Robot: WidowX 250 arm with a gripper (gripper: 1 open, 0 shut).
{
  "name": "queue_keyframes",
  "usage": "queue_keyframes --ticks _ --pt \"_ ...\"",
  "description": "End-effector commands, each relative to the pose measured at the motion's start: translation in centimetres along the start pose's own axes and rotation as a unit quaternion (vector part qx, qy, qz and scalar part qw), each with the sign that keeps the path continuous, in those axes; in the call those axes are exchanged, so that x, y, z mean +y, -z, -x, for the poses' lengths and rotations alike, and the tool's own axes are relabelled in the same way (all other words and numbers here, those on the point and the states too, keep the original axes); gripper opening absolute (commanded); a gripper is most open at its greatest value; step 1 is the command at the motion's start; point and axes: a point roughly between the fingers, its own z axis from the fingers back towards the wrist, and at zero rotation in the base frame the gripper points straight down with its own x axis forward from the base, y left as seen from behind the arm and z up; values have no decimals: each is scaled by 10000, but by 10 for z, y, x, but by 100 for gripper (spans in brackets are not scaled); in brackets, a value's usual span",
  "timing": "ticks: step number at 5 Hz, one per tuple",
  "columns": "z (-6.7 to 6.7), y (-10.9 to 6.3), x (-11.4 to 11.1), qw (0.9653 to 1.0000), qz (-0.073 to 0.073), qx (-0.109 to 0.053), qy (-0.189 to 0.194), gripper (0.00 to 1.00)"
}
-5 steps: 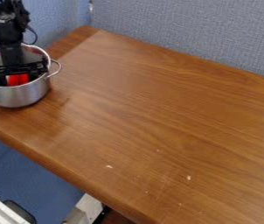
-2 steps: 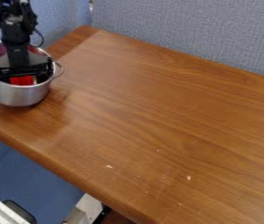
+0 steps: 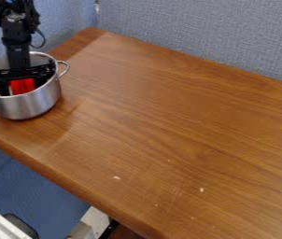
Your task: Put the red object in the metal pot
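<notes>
A shiny metal pot [image 3: 26, 97] is sitting near the far left corner of a wooden worktop [image 3: 169, 121]. The red object [image 3: 22, 85] is lying inside the pot. A black robot arm is reaching down into the pot, its pincer [image 3: 19, 78] spread wide, apparently not gripping the red object.

No words, numbers or signs can be read anywhere in the picture. There is nothing to read on the pot [image 3: 25, 93], on the table [image 3: 169, 121] or on the wall [image 3: 218, 33] behind it.
</notes>
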Motion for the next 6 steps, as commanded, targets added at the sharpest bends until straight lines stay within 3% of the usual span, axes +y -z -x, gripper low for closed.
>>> queue_keyframes --ticks 1,2,3,4,6 --pt "-13 -8 12 9992 -25 -152 -374 0" --pt "-12 -6 25 9994 -16 -135 -326 100" --pt "-12 -5 37 9996 -5 -106 -276 0" --pt "-11 -6 47 9999 1 -12 -134 100" --pt "-17 -13 39 9990 -145 62 -424 100"
